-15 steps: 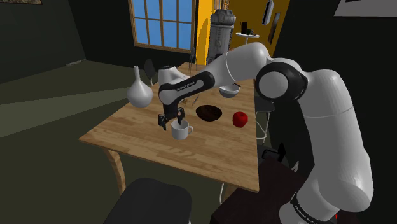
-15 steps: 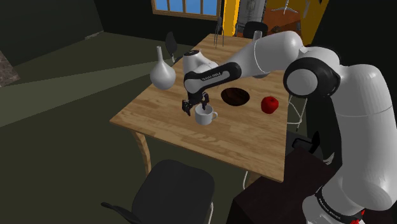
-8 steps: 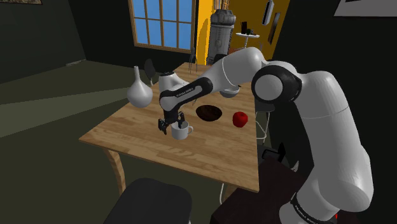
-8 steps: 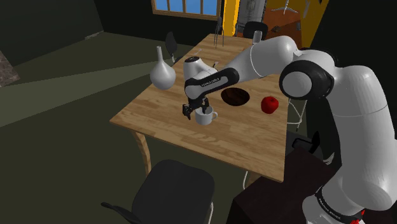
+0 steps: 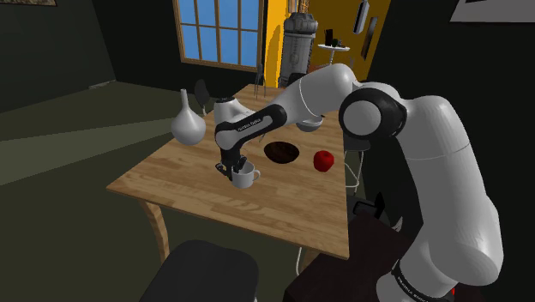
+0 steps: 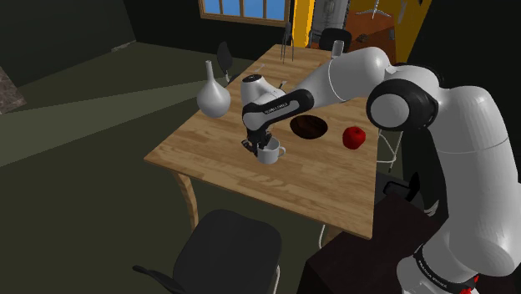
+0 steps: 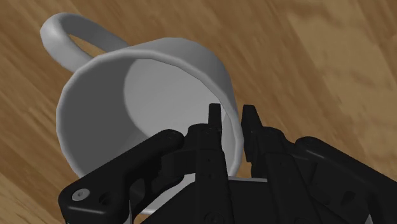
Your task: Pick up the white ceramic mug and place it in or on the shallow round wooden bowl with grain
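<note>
Gripper (image 7: 233, 118) clasps the white mug (image 7: 127, 95) by its rim. We see it empty, and 1 dark bowl (image 5: 281, 153) nearby, also empty, with a red apple (image 5: 323, 160) near it.

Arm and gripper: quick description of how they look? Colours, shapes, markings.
The arm has rounded, glossy white links with dark joints. Its dark wrist segment carries small white lettering, as does the dark band at its base. The gripper is all black and blocky, with two slim fingers and round screw heads on its body.

Mug (image 7: 146, 95) rim partly behind end effector (image 7: 232, 114)
</note>
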Available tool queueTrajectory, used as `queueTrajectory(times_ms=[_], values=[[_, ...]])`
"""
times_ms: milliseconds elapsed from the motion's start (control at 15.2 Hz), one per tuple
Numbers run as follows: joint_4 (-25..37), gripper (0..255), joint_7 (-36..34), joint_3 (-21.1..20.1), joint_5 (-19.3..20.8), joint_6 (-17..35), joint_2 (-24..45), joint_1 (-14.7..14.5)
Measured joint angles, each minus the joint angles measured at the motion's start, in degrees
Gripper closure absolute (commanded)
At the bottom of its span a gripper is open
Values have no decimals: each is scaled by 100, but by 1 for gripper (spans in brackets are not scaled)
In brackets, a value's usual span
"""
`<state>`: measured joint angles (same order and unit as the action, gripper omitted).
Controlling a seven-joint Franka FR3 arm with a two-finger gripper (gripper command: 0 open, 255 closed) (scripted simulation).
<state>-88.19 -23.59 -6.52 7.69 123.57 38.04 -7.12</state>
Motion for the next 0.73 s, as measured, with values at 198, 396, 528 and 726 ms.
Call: queueTrajectory(times_ms=[198, 396, 528, 726], values=[[0, 255, 0, 0, 0, 0, 1, 0], [0, 255, 0, 0, 0, -1, 1, 0], [3, 255, 3, -2, -3, -26, -21, 2], [55, 255, 19, -12, -20, -174, -120, 7]])
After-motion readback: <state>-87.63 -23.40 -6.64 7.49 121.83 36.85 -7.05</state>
